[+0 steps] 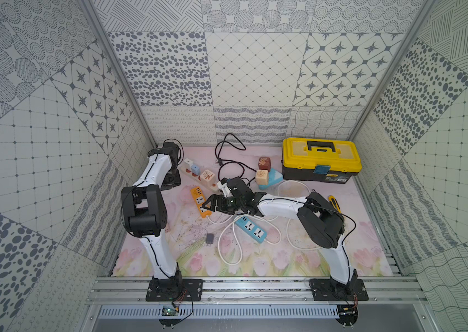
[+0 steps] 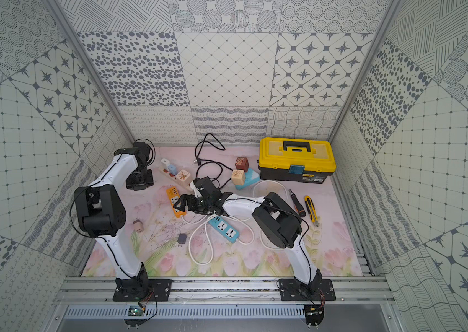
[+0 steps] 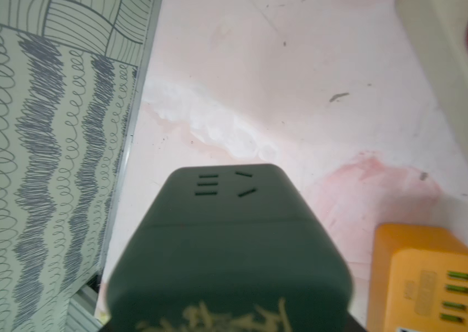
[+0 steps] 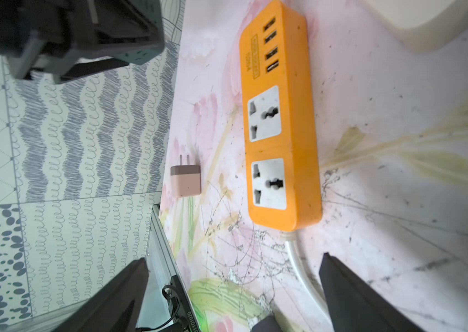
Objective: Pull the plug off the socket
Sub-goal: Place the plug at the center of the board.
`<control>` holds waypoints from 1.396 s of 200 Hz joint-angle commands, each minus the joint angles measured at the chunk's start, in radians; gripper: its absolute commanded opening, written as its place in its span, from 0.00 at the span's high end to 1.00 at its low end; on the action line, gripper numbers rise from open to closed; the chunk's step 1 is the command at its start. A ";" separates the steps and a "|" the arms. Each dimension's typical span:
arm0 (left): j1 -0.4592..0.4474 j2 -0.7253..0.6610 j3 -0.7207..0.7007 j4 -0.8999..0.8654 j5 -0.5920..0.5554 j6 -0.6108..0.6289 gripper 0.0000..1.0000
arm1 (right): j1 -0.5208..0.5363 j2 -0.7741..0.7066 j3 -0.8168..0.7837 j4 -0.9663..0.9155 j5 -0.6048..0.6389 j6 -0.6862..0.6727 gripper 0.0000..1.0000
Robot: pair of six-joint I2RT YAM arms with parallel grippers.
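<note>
Two sockets sit bare on the orange power strip [image 4: 298, 149]; the pink charger plug [image 4: 185, 181] lies free on the floral mat [image 4: 399, 86].
Plug rests flat, left of the strip and apart from it, near the left wall, long axis parallel to the strip, prongs pointing far. Right gripper [image 4: 232, 257] hangs spread wide and empty by the strip's cord end. Left gripper [image 2: 139, 184] clamps a dark green socket cube [image 3: 227, 244].
</note>
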 commanded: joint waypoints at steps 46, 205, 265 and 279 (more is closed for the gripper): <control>0.005 0.192 0.047 -0.129 -0.277 0.113 0.88 | 0.006 -0.237 -0.171 0.068 -0.027 -0.113 0.01; -0.023 0.093 0.019 -0.166 -0.082 0.051 0.24 | -0.117 -0.452 -0.255 -0.200 0.205 -0.285 0.01; -0.024 -0.095 -0.044 -0.095 0.140 -0.021 0.11 | -0.164 -0.474 -0.179 -0.381 0.417 -0.420 0.01; -0.025 -0.183 -0.094 -0.005 0.297 -0.057 0.11 | -0.165 -0.443 -0.124 -0.452 0.523 -0.470 0.01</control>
